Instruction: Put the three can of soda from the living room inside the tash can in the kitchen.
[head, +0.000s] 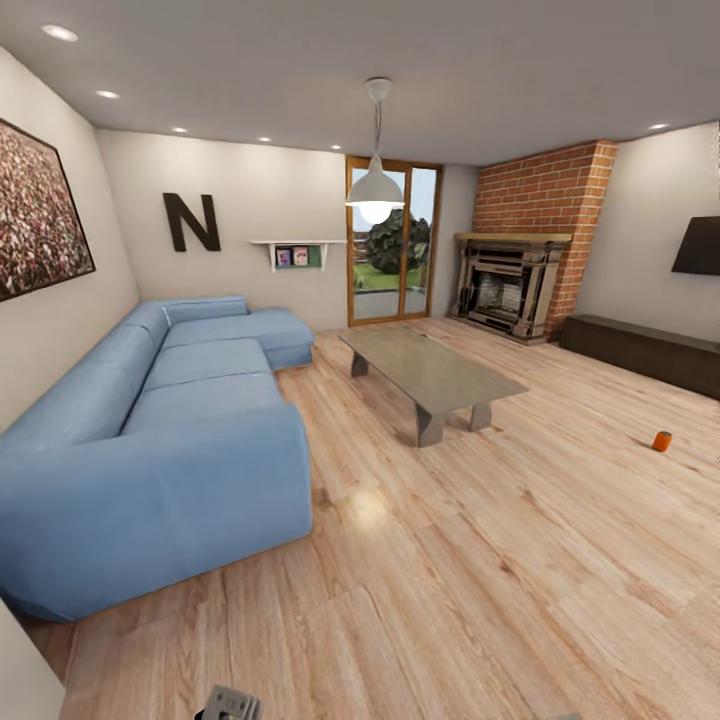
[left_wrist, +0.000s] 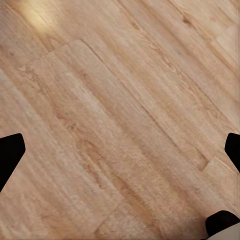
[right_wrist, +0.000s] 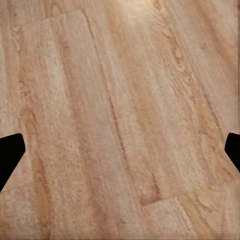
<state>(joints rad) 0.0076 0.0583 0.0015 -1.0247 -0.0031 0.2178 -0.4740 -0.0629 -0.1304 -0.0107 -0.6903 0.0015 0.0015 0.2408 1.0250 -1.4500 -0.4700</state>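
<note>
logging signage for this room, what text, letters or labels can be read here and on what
"N": one large black letter N mounted on the pale back wall, above the blue sofa.
Covers on the small wall shelf: too small and blurred to read.
Orange-red can on the wood floor: any label too small to read.

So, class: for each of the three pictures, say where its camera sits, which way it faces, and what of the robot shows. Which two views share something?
Head view: on the robot's head, facing across the living room at the blue sofa, coffee table and an orange-red can; a grey arm part shows at the bottom edge.
Left wrist view: near the left gripper, facing down at the plank floor; dark fingertips at both sides.
Right wrist view: near the right gripper, facing down likewise.
Both wrist views share the wood floor.
</note>
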